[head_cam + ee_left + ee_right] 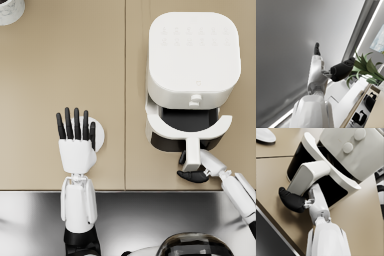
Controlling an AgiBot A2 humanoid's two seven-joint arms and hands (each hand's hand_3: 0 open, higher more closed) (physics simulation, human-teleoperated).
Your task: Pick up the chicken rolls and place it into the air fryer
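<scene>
L hand [76,142] hovers flat over a white plate [98,132] on the tan surface [60,75], fingers [69,122] spread, holding nothing. R hand [196,167] grips the handle [307,176] of the air fryer [192,55]; drawer [187,125] pulled partly out. Chicken rolls not visible: location cannot be told.

The air fryer [193,55] looks like smooth white plastic — its drawer cavity dark. The counter [60,65] is matt beige, edged by brushed-metal-looking strip [150,215].
</scene>
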